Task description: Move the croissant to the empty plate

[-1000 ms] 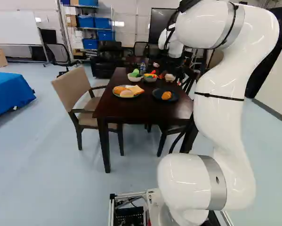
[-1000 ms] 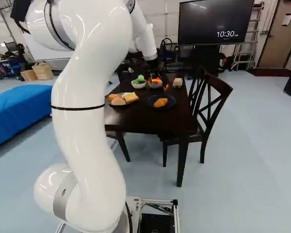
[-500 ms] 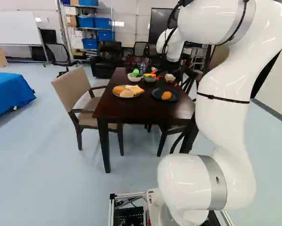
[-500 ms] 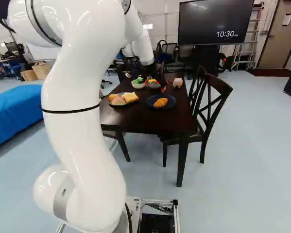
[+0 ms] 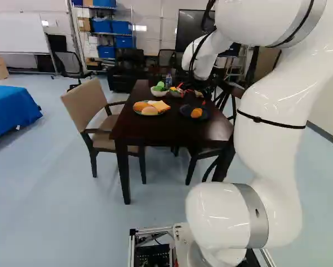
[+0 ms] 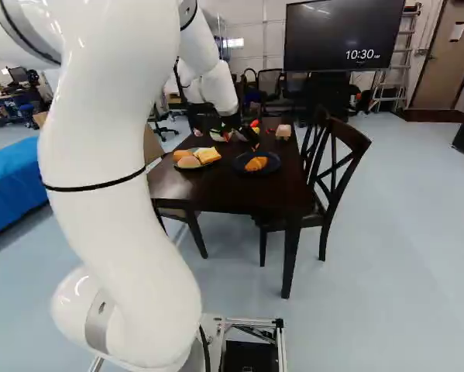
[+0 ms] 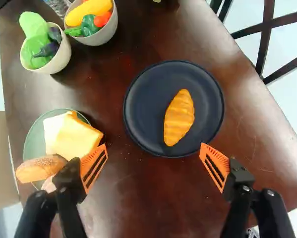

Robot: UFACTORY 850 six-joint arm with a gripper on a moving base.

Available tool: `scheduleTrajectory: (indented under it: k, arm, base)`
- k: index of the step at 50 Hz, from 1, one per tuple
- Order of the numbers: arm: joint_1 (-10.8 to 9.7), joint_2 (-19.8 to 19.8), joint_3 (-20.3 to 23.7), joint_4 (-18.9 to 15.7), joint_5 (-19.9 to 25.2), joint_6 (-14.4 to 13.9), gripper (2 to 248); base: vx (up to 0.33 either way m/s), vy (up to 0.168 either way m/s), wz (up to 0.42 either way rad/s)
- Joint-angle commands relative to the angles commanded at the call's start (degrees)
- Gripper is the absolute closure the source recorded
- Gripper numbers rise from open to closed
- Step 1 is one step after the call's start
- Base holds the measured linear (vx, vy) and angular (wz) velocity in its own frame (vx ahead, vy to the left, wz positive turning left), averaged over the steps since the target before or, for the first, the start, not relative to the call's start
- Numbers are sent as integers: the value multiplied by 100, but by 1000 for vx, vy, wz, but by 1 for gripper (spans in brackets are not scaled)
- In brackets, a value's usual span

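Since the croissant (image 7: pixel 179 118) sat on the dark plate (image 7: pixel 142 110) and the gripper (image 7: pixel 153 146) was spread wide near that plate, holding nothing, I figured it'd be light, maybe squishy, and best pinched gently across its plump middle.

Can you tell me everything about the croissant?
The croissant is golden orange, plump in the middle and narrower at both ends, with ridges running across it. It looks whole. I can't tell whether it's real or a toy. It lies on its own on a round, dark plate, slightly off the middle, with one end pointing roughly toward the gripper. The open fingers aren't touching it; only the plate is.
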Motion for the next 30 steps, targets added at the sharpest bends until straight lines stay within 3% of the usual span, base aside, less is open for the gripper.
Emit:
scheduleTrajectory:
  k: [30]
  arm:
    - [259,980,1966,197,2193,-860,3]
  base:
    - [0,0,0]
